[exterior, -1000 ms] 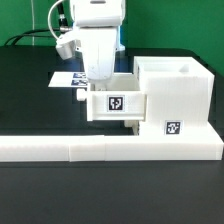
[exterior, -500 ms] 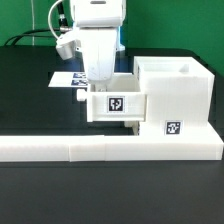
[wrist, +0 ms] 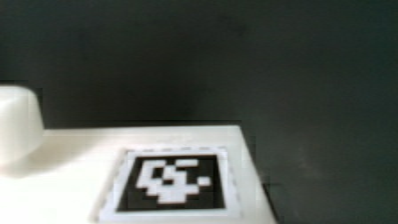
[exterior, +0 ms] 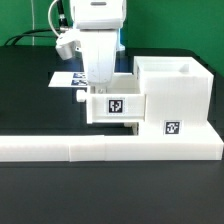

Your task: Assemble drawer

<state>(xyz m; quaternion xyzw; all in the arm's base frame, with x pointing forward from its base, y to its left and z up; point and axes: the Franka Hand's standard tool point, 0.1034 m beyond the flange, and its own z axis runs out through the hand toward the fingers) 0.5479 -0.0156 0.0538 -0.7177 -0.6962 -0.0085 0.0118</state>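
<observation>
The white cube-like housing [exterior: 175, 92] stands at the exterior view's right against the long low wall. A knobbed tray [exterior: 115, 105] with a square tag sticks out of the housing's upper level toward the exterior view's left and hangs clear of the table. My gripper [exterior: 100, 84] reaches straight down into this tray and holds it. The fingertips are hidden behind the tray's front wall. A second tag [exterior: 175, 127] shows low on the housing's front. In the wrist view a white surface with a blurred tag [wrist: 173, 180] lies close below. No fingers show there.
The long low white L-shaped wall [exterior: 90, 149] runs along the front. The marker board [exterior: 63, 78] lies on the black table behind the gripper. A rounded white part [wrist: 15, 125] shows at the wrist view's edge.
</observation>
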